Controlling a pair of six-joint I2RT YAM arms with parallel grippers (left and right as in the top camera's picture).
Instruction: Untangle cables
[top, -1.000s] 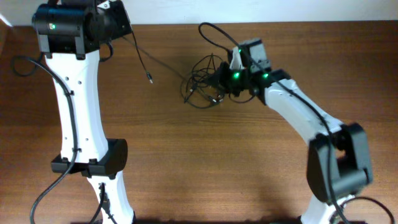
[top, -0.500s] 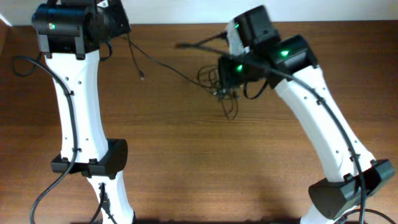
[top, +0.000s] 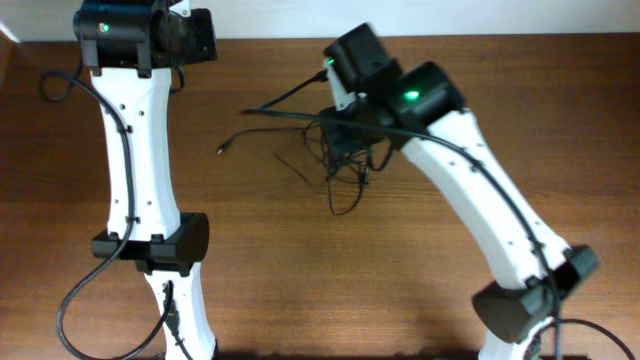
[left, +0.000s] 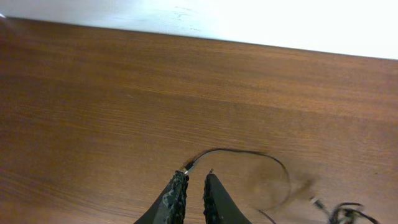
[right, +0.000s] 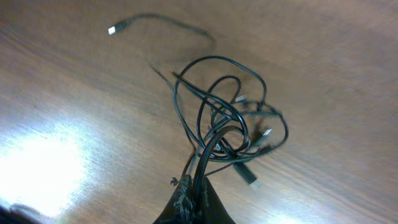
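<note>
While the right gripper (right: 191, 198) has its fingers pinched shut on a couple of strands, the cables (right: 230, 124) sit right in front of it as one messy knot of loops, close to the far edge of the desk (top: 300, 280) and about halfway along it. Can't tell how much of the knot rests on the wood and how much hangs off the grip. Going out from there, one tail leaves the knot and runs toward the left side, more or less parallel to the far edge. It ends in a small plug (right: 112, 30) lying flat, well apart from the knot. Further out is the left gripper (left: 194, 198), up by the far edge on the left, fingers only a narrow crack apart with nothing between them. In its own view the plug shows just past its tips. So imo what matters is this: the free tail points away from the right arm and at the left one, so left is nearer the plug. My guess is left should take that tail and draw it leftward along its length while right anchors the knot
</note>
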